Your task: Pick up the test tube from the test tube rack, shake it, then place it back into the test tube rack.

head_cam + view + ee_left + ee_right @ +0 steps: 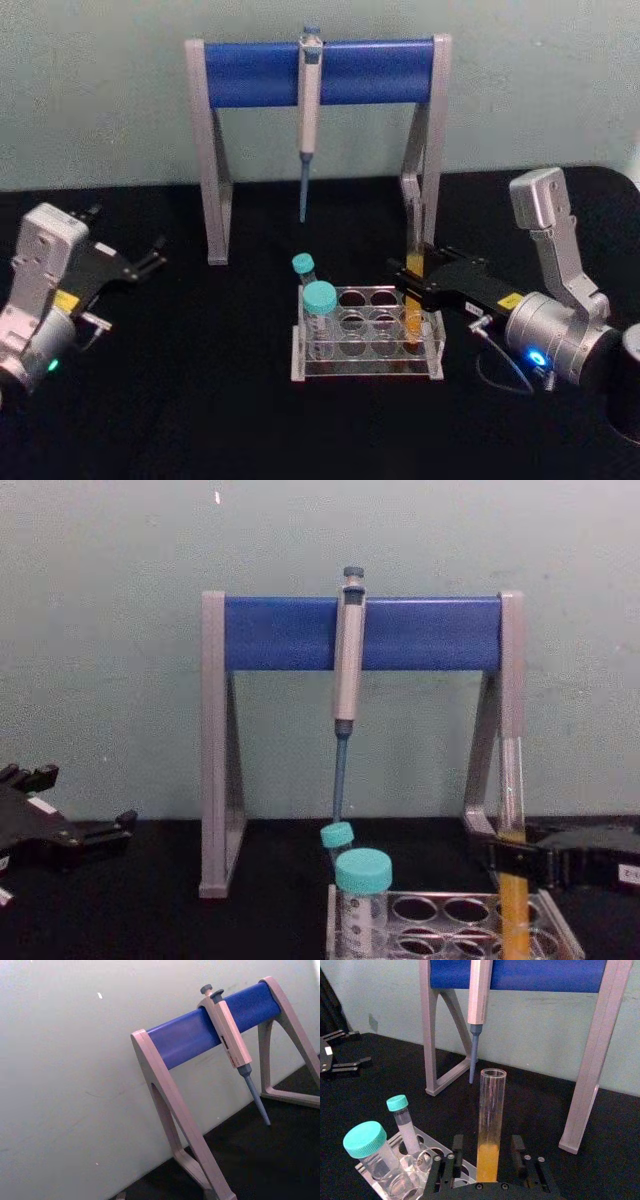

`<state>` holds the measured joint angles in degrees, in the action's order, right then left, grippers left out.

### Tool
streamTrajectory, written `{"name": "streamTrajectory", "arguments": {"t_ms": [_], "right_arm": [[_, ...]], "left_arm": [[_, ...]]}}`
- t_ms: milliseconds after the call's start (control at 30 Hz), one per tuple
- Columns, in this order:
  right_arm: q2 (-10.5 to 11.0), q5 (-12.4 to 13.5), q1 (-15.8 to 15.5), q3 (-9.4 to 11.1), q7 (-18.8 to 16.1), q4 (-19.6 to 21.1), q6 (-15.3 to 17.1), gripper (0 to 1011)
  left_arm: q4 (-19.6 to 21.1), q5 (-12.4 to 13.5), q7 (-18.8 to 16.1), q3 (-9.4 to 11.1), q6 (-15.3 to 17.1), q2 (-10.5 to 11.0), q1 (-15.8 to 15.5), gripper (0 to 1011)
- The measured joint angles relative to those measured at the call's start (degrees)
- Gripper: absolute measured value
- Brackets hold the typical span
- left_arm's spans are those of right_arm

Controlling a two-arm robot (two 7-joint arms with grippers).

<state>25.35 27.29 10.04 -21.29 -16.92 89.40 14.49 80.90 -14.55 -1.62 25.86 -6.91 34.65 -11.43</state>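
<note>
**Right tool (487, 1146) astride the tube (491, 1110), not yet closed**

Grips nothing yet: spread open, one finger (457, 1146) on each side of the tube, with a sliver of gap on both flanks. Stands upright in the rack (366, 371) just below the tool, between the fingers, long axis vertical and square to the closing line, orange liquid about level with the fingers, open mouth well above them. Seems to need only a squeeze, then a straight lift along that axis to clear the hole. Sits far nearer this tool than the left tool (128, 235), open and idle well off beyond two capped vials (367, 1142). Risks a spill if lifted askew
</note>
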Motion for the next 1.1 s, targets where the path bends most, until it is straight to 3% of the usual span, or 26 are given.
{"name": "streamTrajectory", "arguments": {"t_ms": [233,300,433,867,1100], "right_arm": [[0.0,0.0,0.0,0.0,0.0,0.0,0.0,412],[0.0,0.0,0.0,0.0,0.0,0.0,0.0,302],[0.0,0.0,0.0,0.0,0.0,0.0,0.0,226],[-0.1,-0.1,-0.1,0.0,-0.1,0.0,-0.2,225],[-0.6,-1.9,-1.2,0.5,-0.4,0.3,-3.7,226]], "left_arm": [[0.0,0.0,0.0,0.0,0.0,0.0,0.0,1001],[0.0,0.0,0.0,0.0,0.0,0.0,0.0,1001],[0.0,0.0,0.0,0.0,0.0,0.0,0.0,1002],[0.0,0.0,0.0,0.0,0.0,0.0,0.0,1001],[0.0,0.0,0.0,0.0,0.0,0.0,0.0,1001]]}}
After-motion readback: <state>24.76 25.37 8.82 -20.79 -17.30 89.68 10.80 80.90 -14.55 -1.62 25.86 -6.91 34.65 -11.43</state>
